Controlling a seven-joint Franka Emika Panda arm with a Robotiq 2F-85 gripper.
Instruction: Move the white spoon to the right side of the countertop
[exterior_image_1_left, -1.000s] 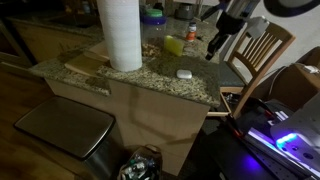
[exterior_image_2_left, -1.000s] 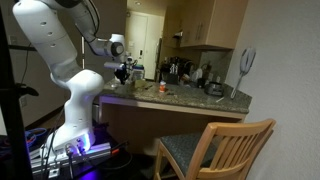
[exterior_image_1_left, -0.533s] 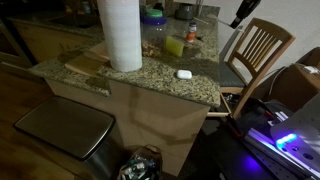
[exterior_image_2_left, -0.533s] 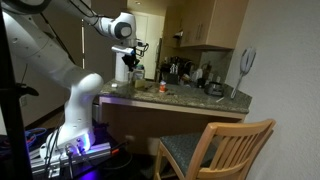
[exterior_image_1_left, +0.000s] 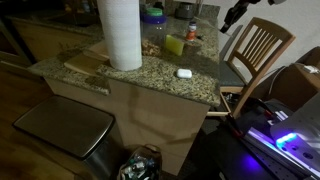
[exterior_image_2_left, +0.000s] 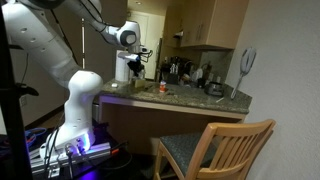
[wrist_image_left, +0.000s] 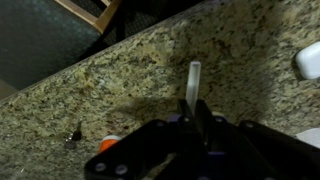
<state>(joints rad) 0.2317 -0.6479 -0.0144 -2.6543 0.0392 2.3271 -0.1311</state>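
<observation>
Over the chair-side end of the counter, you are holding the black two-fingered claw (exterior_image_1_left: 231, 13) high in the air. In the wrist view the claw (wrist_image_left: 195, 102) is showing its jaws clenched together, with a pale narrow strip between the tips. Below it, the speckled beige-brown granite countertop (wrist_image_left: 110, 95) is filling most of that view. The tiny white spoon (exterior_image_1_left: 184, 73) is pinched between the claw's tips, lifted clear of the countertop (exterior_image_1_left: 150, 78). Behind the white earbuds case, the yellow-green sponge (exterior_image_1_left: 174, 45) is resting on the granite. Farther along, the tall white paper-towel roll (exterior_image_1_left: 120, 32) is standing upright just beside the flat wooden cutting board (exterior_image_1_left: 86, 63). Off the slab's end, the light wooden slat-back chair (exterior_image_1_left: 260, 50) is standing on the floor, and in an exterior view the white jointed arm (exterior_image_2_left: 70, 50) is arching up from its base beside the cabinet.
</observation>
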